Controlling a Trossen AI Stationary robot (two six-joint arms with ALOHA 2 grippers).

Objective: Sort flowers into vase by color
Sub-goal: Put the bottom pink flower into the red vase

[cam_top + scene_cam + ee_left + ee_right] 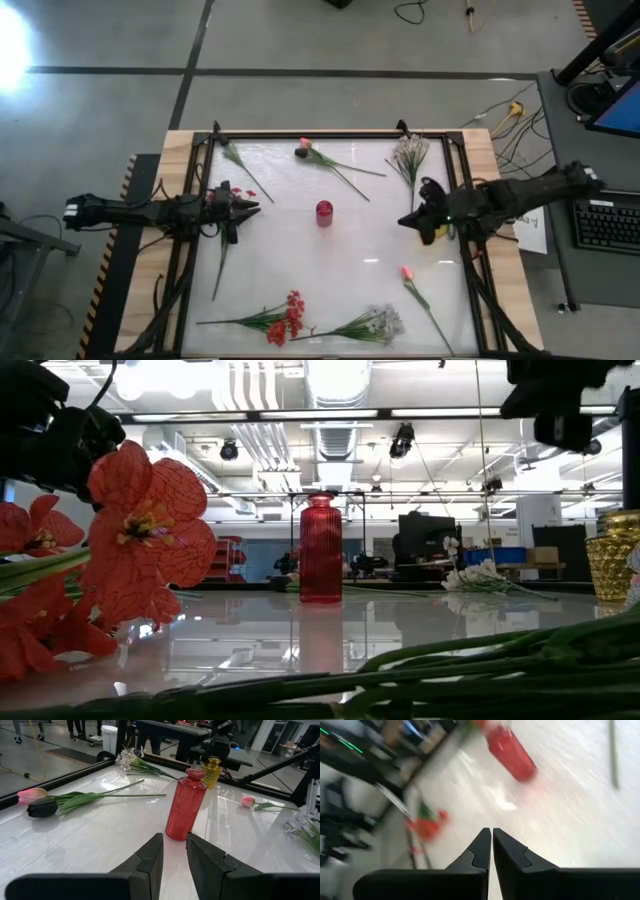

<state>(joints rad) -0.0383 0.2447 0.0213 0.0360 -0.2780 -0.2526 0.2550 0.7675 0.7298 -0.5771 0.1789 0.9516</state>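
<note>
With left arm still and right arm moving over tabletop [300, 265], both arms hold nothing. Left gripper [252, 208] at left-centre, pointing toward red vase [324, 213]; fingers [150, 857] slightly apart, narrow gap, nothing between. Right gripper [405, 220] at right-centre, also aimed at red vase; fingers [479, 851] pressed nearly together, empty. Red vase upright mid-tabletop, between the two grippers, apart from both. Yellow vase [212, 771] on right side, by right arm. Flowers all lying flat: pink rosebud [305, 145] with long stem at far centre, white spray [410, 153] at far right, green stem [238, 165] at far left, red blooms [222, 193] just beside left gripper, red bunch [290, 318] at near edge left of centre, white spray bunch [380, 322] beside it, second pink rosebud [408, 273] near right. No flower in either vase. Red petals [140, 530] close in low view.
</note>
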